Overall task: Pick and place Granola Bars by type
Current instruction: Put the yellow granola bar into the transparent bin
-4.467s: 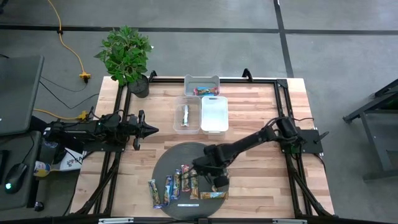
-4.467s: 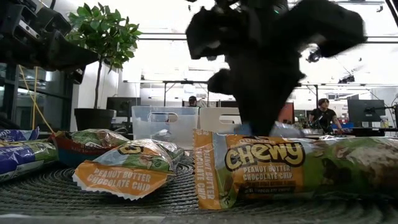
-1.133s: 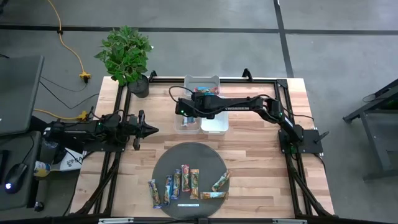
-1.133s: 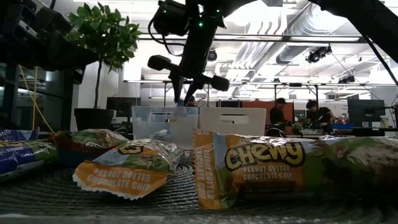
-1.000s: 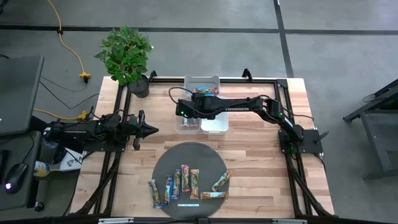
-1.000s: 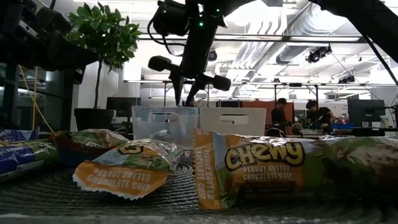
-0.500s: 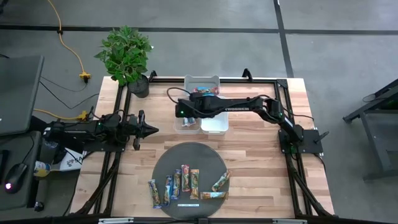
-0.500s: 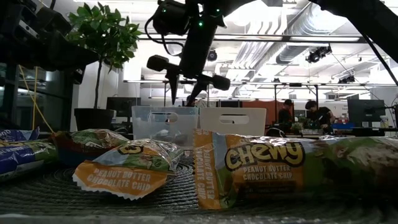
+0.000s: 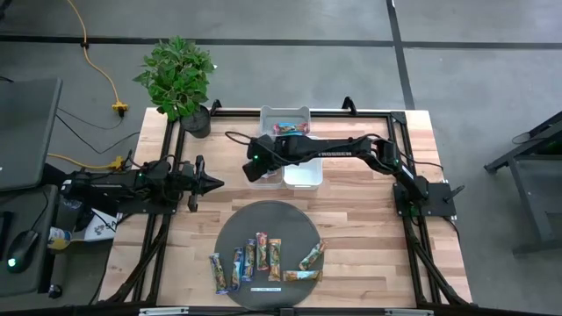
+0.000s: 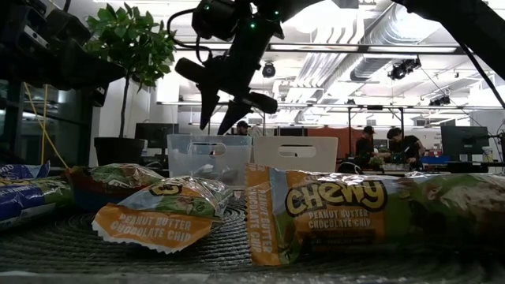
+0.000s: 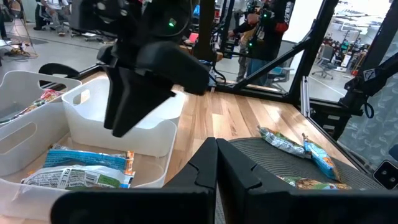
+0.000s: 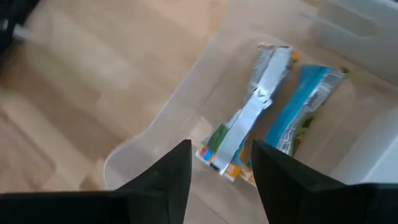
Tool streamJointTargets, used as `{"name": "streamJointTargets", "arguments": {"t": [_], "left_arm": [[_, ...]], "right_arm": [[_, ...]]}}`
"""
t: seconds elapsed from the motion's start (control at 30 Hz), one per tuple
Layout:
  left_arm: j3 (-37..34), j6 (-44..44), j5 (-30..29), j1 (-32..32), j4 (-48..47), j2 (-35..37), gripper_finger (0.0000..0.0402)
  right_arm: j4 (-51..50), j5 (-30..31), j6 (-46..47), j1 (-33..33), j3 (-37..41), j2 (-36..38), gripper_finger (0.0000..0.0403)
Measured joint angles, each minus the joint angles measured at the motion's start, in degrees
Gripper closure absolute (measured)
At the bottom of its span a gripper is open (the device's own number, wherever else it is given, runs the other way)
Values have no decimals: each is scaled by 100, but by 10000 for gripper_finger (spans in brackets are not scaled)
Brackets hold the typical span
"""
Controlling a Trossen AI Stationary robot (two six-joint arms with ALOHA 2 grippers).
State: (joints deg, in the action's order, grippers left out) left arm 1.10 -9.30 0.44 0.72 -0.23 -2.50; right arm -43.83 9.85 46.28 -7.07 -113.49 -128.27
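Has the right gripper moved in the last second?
Yes. The right gripper, jaws open and empty, has lifted and swung leftward above the clear bin in the low view.

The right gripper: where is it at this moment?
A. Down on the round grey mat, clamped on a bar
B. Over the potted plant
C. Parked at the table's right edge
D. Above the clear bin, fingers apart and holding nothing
D. The right gripper hangs above the clear bin with its fingers spread and empty; two granola bars lie in the bin below.
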Motion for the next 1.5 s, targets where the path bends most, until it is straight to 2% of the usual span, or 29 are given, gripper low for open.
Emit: {"name": "streamJointTargets", "arguments": {"t": [0.2,0.43,0.83,1.17,1.5], "left_arm": [[-1,0,0,2,0,2,401],[-1,0,-2,-1,0,0,401],[-1,0,0,-1,0,0,401],[-1,0,-4,2,-11,2,401],[0,0,-3,1,-15,1,401]], "right_arm": [[-24,-607,-698,0,-2,40,251],[-75,-815,-1245,0,-6,267,251],[-855,-1849,-2653,219,-11,1092,252],[-2174,-1947,-4096,850,-11,1656,251],[-2933,-1752,-5806,1758,-9,1714,249]]}}
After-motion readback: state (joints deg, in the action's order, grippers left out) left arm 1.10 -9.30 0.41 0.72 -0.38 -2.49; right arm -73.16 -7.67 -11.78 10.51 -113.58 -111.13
